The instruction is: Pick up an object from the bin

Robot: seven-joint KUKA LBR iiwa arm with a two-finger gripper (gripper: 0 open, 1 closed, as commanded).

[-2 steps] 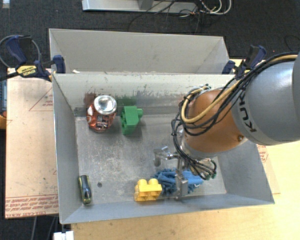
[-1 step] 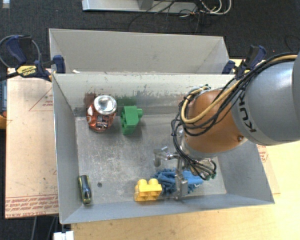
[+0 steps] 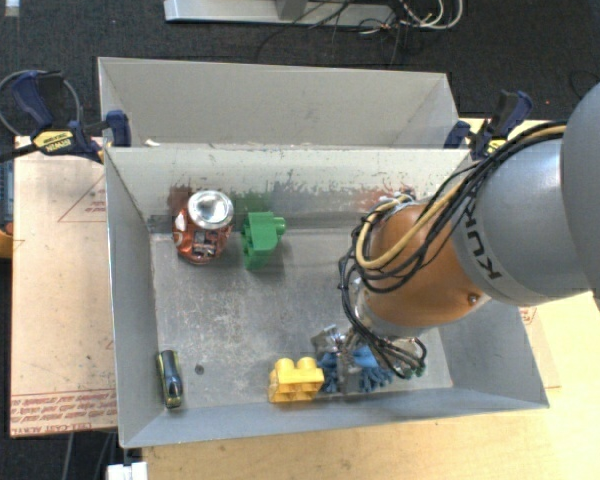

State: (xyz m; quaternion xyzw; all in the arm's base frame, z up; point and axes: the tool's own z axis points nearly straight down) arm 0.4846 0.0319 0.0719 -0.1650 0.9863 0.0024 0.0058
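Note:
My gripper (image 3: 342,360) is low at the bin's front wall, right of centre, mostly hidden under the arm's orange cover. Its metal tip sits right on a blue plastic thing (image 3: 365,370), and a yellow toy brick (image 3: 296,379) lies touching that on the left. The cover hides how the blue thing sits against the gripper.
A red drink can (image 3: 204,227) and a green block (image 3: 262,238) lie side by side at the back left. A small dark and yellow tool (image 3: 170,379) lies in the front left corner. The arm covers the bin's right side.

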